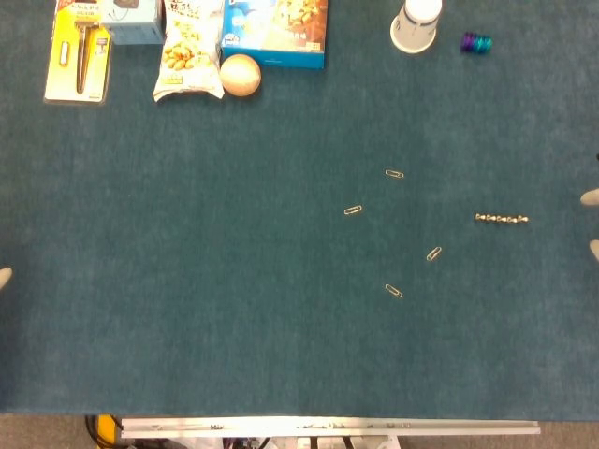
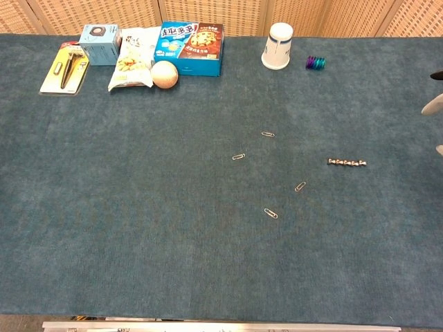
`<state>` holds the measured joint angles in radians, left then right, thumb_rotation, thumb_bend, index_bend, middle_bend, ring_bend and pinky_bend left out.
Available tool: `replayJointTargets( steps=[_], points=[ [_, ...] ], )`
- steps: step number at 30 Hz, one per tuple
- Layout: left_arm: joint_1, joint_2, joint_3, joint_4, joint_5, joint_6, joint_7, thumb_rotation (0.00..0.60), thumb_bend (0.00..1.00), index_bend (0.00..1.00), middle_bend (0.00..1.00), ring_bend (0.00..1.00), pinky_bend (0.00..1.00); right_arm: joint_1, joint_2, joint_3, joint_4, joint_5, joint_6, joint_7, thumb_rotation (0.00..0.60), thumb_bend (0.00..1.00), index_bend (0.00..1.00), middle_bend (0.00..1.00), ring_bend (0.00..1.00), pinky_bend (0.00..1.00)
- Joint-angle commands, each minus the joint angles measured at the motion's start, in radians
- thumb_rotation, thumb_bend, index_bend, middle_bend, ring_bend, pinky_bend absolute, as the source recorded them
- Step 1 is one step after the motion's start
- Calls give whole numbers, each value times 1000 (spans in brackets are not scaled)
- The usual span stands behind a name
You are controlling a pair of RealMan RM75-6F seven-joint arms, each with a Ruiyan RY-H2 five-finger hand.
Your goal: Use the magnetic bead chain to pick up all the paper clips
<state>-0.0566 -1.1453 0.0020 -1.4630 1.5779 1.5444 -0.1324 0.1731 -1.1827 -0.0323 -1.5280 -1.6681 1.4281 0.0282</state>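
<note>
Several paper clips lie loose on the teal cloth right of centre: one (image 1: 394, 174) furthest back, one (image 1: 353, 210) to its left, one (image 1: 434, 253) nearer, one (image 1: 394, 291) nearest. The short magnetic bead chain (image 1: 502, 219) lies straight to their right, also seen in the chest view as the bead chain (image 2: 347, 163). Only pale fingertips of my right hand (image 1: 591, 198) show at the right edge, spread apart, well right of the chain and holding nothing. One tip of my left hand (image 1: 4, 276) shows at the left edge.
Along the far edge stand a yellow tool pack (image 1: 78, 51), a snack bag (image 1: 190, 51), a pale ball (image 1: 240, 75), a blue biscuit box (image 1: 278, 33), a paper cup (image 1: 415, 26) and a purple-green spool (image 1: 476, 43). The table's front edge (image 1: 328, 426) runs below.
</note>
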Motion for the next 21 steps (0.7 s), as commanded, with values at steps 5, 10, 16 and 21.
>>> replayJointTargets(
  steps=[5,10,16,21],
  points=[
    [5,9,6,2,18,16,-25,600,0,512,440,328,441,29,-23,21,-62,61,-80,-95,600,245,358,127,0,100],
    [8,12,8,8,24,24,-41,600,0,512,440,328,441,49,-42,37,-98,126,-143,-160,600,245,359,127,0,100],
    [8,14,10,15,29,27,-58,600,0,512,440,328,441,69,-60,50,-119,190,-201,-208,600,346,394,127,0,100],
    [9,16,10,19,30,28,-70,600,0,512,440,328,441,86,-75,57,-123,234,-243,-235,600,399,394,126,0,100]
  ],
)
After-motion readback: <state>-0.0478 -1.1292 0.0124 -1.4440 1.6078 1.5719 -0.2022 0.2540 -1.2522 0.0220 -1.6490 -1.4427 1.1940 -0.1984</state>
